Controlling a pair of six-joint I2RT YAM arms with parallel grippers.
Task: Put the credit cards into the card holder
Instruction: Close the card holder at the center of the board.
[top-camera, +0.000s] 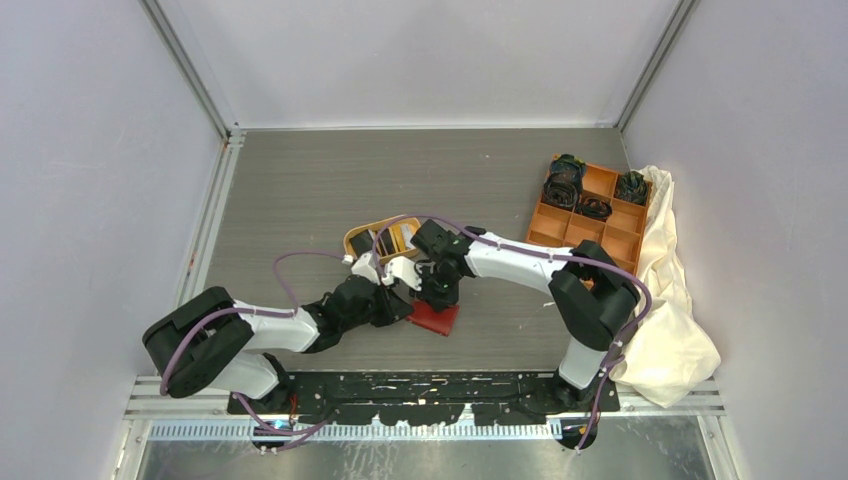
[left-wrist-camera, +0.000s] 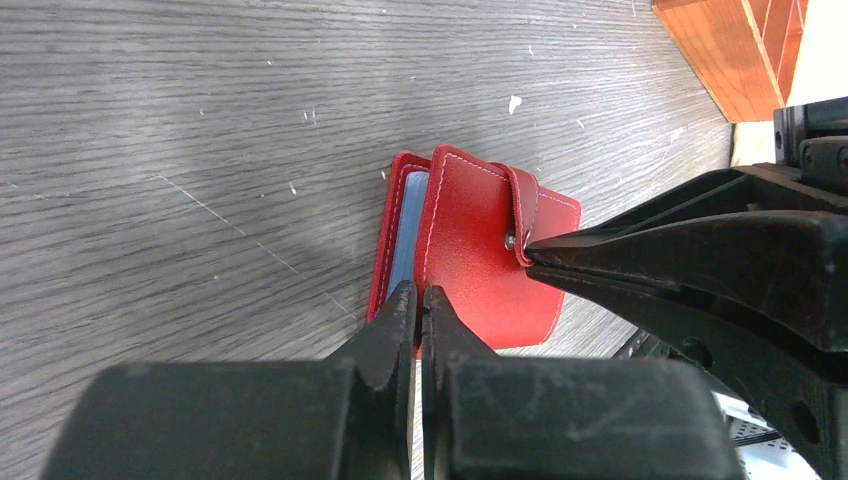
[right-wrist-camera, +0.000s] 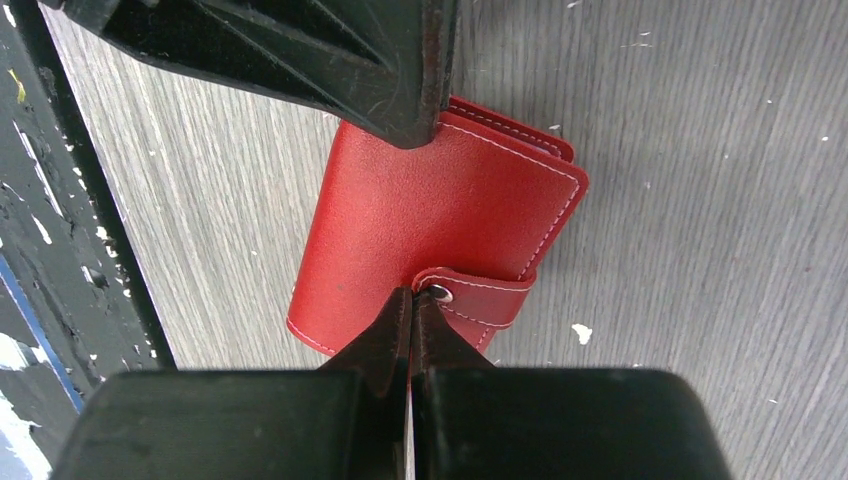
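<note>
A small red folding leather wallet with white stitching lies flat on the grey wood-grain table. It sits close to the table's near edge, about midway between the left and right edges and between the two arms. It is folded shut. Its red clasp tab wraps round one edge, and the metal snap faces up. In the left wrist view a strip of pale blue lining shows between the covers along an adjacent edge.

The left fingers are pressed together, and their tips rest on the wallet's upper cover at the edge where the lining shows. They pinch the edge of this cover. The right fingers are also pressed together, and their tips touch the snap on the tab.

An orange oval tray stands just beyond the wallet, toward the middle of the table. An arm and a purple cable partly hide it, so its contents cannot be made out.

An orange box of square compartments sits at the far right corner of the table, with black coiled bands in several cells. A crumpled cream cloth lies along the right edge beside the box.
</note>
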